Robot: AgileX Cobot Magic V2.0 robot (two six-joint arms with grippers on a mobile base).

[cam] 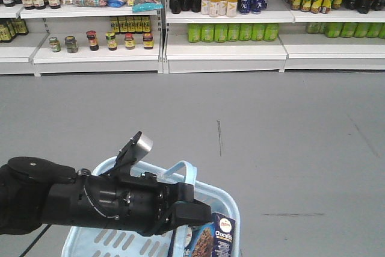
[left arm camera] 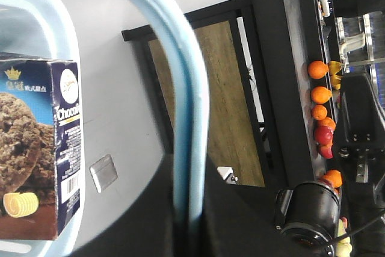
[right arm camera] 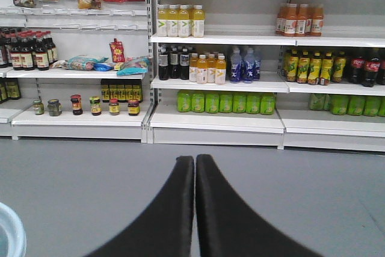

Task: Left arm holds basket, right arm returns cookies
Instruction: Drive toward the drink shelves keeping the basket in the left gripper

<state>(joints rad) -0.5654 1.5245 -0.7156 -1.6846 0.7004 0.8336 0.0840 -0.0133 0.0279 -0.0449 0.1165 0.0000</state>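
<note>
Front view: bulky black left arm point(cam: 90, 203) entering from the left, its tool point(cam: 191, 206) clamped shut on the pale blue loop handle point(cam: 183, 170) of the light blue slotted basket point(cam: 231, 200). Held that way, most likely, to keep the basket steady and its mouth clear for the other arm. Cookies point(cam: 218, 236) inside the basket, standing on end near the right-hand wall, not yet lifted out. Beyond, bare grey floor point(cam: 271, 124) and store shelves point(cam: 222, 46) of bottles and jars, well apart from the basket and probably where the carton belongs. Left wrist view: handle running down the frame into the dark mass of the tool at the bottom edge, which bears out the closed grip. Carton close at the left, just inside the rim: dark navy, a large chocolate cookie and a yellow butter curl on the front, a gold crown above, and on the narrow side a round red-and-white logo, white "Choco" lettering, small print and a barcode. Off to the right, a dark fruit rack point(left arm camera: 319, 94) with oranges. Right wrist view: right tool point(right arm camera: 194, 161) closed on nothing, black fingers pressed tip to tip, aimed at the shelves. Only a sliver of basket rim at the lower left corner, so apparently not yet over the carton.
</note>
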